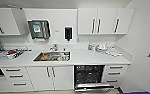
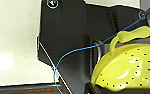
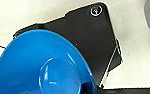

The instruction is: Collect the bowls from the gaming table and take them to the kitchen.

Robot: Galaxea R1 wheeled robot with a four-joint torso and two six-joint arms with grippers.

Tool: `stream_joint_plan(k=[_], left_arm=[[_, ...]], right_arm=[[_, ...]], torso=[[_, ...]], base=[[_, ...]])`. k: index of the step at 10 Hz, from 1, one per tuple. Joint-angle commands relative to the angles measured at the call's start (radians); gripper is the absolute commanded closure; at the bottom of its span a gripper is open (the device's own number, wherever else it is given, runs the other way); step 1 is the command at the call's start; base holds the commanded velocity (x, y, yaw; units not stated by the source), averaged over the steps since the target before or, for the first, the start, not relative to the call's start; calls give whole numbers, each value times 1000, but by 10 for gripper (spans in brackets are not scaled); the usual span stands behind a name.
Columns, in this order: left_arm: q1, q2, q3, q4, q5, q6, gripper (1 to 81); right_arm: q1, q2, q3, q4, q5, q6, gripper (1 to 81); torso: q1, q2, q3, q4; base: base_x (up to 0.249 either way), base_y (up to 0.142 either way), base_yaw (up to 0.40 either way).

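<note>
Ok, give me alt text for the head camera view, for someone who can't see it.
A white kitchen counter with an inset steel sink holding dishes, seen from above and in front. Below it are white cabinets with bar handles and an open black dishwasher, its door folded down. Above hang white wall cabinets, a steel paper towel dispenser and a black soap dispenser.

Two bowls — yellow-green bowl (image 2: 131,67), blue bowl (image 3: 41,65).
</note>
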Motion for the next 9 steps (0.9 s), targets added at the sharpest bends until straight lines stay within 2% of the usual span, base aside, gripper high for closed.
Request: stream_joint_plan(k=[1,9], left_arm=[[-26,-6,0,-10,53,2,811],[-25,-4,0,-12,52,2,811]], right_arm=[[37,-16,-2,-8,-40,-2,811],[33,-16,-2,-4,-39,-1,811]], torso=[[0,0,0,0],[-2,0,0,0]], base=[[174,0,0],[174,0,0]])
